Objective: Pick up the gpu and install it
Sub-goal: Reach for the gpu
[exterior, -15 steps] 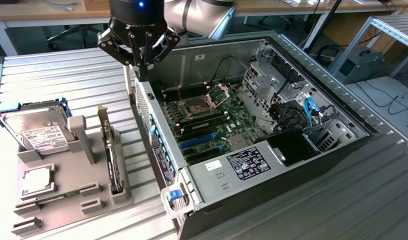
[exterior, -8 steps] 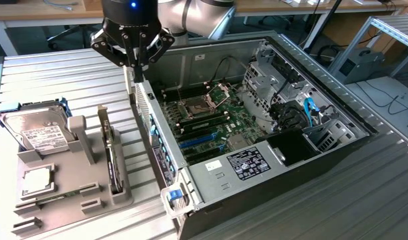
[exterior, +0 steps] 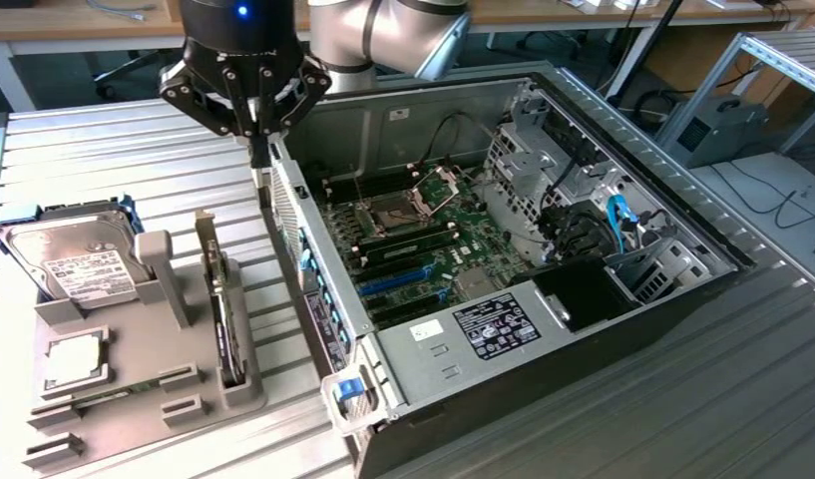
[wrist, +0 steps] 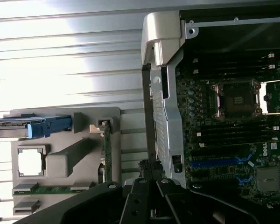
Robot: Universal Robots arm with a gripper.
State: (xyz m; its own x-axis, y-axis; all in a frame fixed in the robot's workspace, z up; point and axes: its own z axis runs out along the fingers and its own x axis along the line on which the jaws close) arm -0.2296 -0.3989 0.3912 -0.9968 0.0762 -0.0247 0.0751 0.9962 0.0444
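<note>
Black claw (exterior: 259, 172) closed, gpu (exterior: 220, 304) upright in holder (exterior: 242, 401)

Tight strip between holder and case

The graphics card (exterior: 220, 299) stands on edge in the gray holder (exterior: 128, 399), with a gray post (exterior: 159, 269) and the hard drive (exterior: 68, 261) close on one side. On the other, a narrow strip of bare table (exterior: 276, 309) runs to the computer case's wall (exterior: 298, 235). Above the card the air is open.
</note>
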